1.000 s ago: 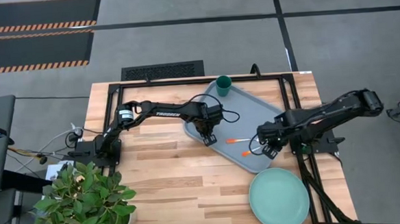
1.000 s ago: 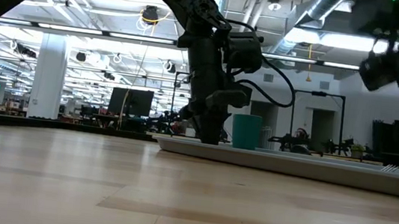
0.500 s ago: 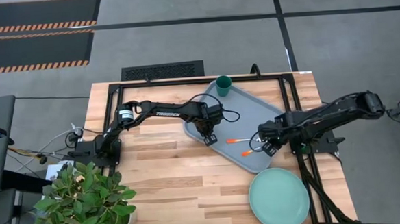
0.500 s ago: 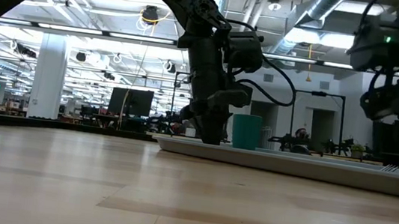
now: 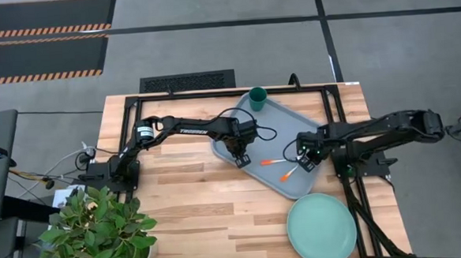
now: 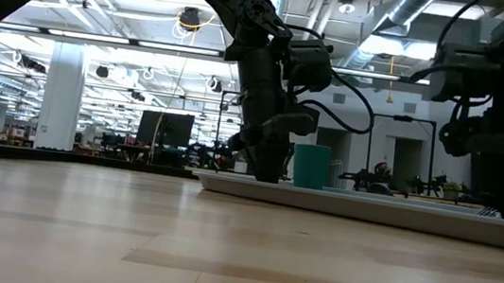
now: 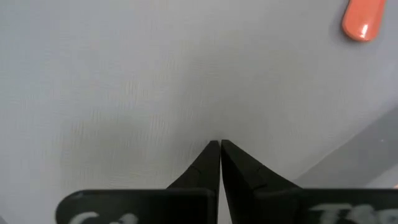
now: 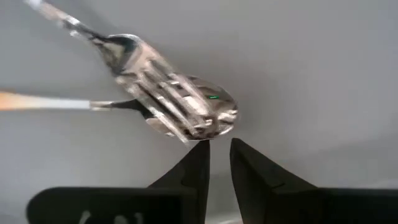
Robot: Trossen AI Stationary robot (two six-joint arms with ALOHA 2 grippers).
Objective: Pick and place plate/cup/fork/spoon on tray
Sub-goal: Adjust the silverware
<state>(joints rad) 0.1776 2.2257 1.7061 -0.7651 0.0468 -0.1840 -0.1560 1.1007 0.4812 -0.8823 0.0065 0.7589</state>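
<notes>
Right gripper [image 8: 216,163], fingers slightly parted and empty, hovers over one orange-handled silver fork [image 8: 158,99] crossing one matching spoon [image 8: 205,118] (both on the blue-grey rectangular tray [image 5: 306,133]); the pale mint plate [image 5: 322,229] lies at five o'clock, off it; left gripper [image 7: 220,163] clenched.

floor [image 5: 210,35]: grey, hazard-striped mats [image 5: 40,36] | ceiling lights [image 6: 102,39] | potted plant [image 5: 97,231]

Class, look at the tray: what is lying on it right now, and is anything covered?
On the tray stand the cup and lie the fork and spoon, fork tines over the spoon's bowl, partly covering it. The plate is off the tray.
</notes>
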